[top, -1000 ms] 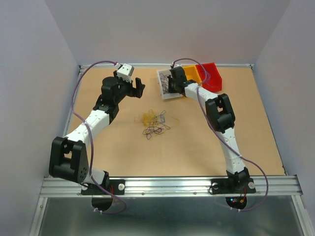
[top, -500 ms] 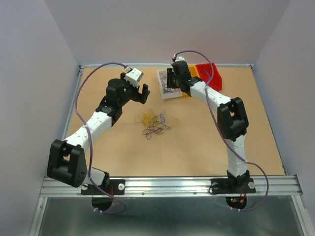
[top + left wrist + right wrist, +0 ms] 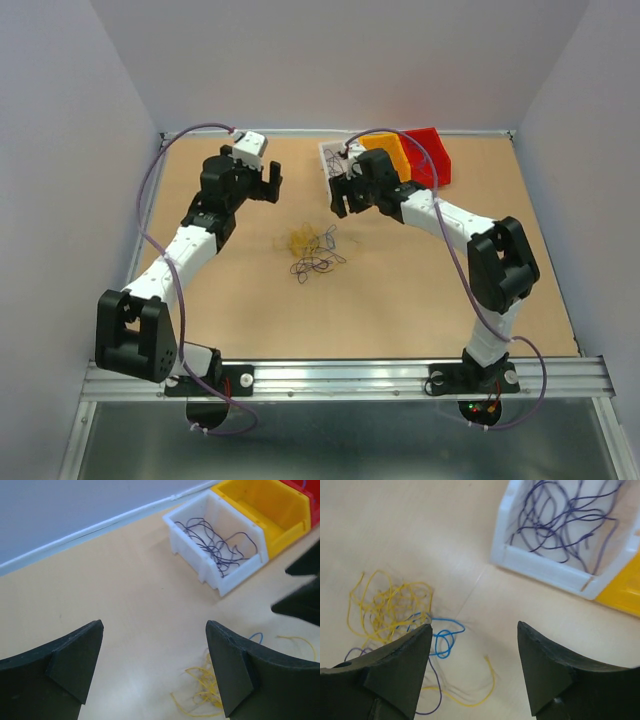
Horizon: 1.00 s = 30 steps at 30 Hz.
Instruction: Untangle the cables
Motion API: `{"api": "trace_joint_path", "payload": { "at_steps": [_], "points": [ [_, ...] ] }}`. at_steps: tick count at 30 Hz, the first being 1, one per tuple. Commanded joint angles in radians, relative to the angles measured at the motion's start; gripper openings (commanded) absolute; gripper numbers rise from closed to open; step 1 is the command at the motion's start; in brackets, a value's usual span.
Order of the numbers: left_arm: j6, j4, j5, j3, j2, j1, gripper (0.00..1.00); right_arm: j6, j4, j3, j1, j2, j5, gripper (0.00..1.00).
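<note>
The cables are seen as a loose clump of yellow, blue and dark strands lying on the table, near its middle. More dark strands are contained in a white bin toward the far edge. A yellow bin is set just beside it, and a red bin next to that. The right claw is held above the table between the clump and the white bin, its jaws parted wide with nothing gripped between them. The left claw is held to the left of the clump and farther back, apart from it. Its jaws are likewise spread wide and nothing is held.
</note>
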Motion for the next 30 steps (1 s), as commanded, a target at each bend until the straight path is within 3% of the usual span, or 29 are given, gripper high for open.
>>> {"api": "trace_joint_path", "payload": {
  "at_steps": [1, 10, 17, 19, 20, 22, 23, 24, 30],
  "points": [
    [-0.106, 0.085, 0.037, 0.02, -0.057, 0.093, 0.96, -0.135, 0.03, -0.018, 0.052, 0.019, -0.158, 0.7],
    [-0.15, 0.121, 0.101, 0.015, -0.037, 0.182, 0.95, -0.244, 0.015, 0.116, 0.196, 0.144, -0.261, 0.65],
    [-0.147, 0.13, 0.106, 0.012, -0.031, 0.183, 0.95, -0.245, -0.045, 0.26, 0.219, 0.282, -0.217, 0.63],
    [-0.149, 0.13, 0.109, 0.012, -0.029, 0.183, 0.95, -0.249, -0.077, 0.288, 0.221, 0.318, -0.208, 0.58],
    [-0.149, 0.13, 0.11, 0.011, -0.029, 0.183, 0.95, -0.253, -0.097, 0.307, 0.222, 0.329, -0.208, 0.44],
    [-0.147, 0.131, 0.113, 0.011, -0.031, 0.183, 0.95, -0.256, -0.105, 0.315, 0.227, 0.332, -0.2, 0.26],
    [-0.149, 0.131, 0.113, 0.011, -0.031, 0.183, 0.95, -0.259, -0.105, 0.314, 0.227, 0.326, -0.203, 0.1],
    [-0.149, 0.133, 0.112, 0.011, -0.031, 0.183, 0.95, -0.262, -0.102, 0.305, 0.227, 0.316, -0.209, 0.03],
    [-0.15, 0.137, 0.13, 0.005, -0.034, 0.183, 0.94, -0.236, -0.015, 0.211, 0.229, 0.137, -0.303, 0.0]
  ]
}}
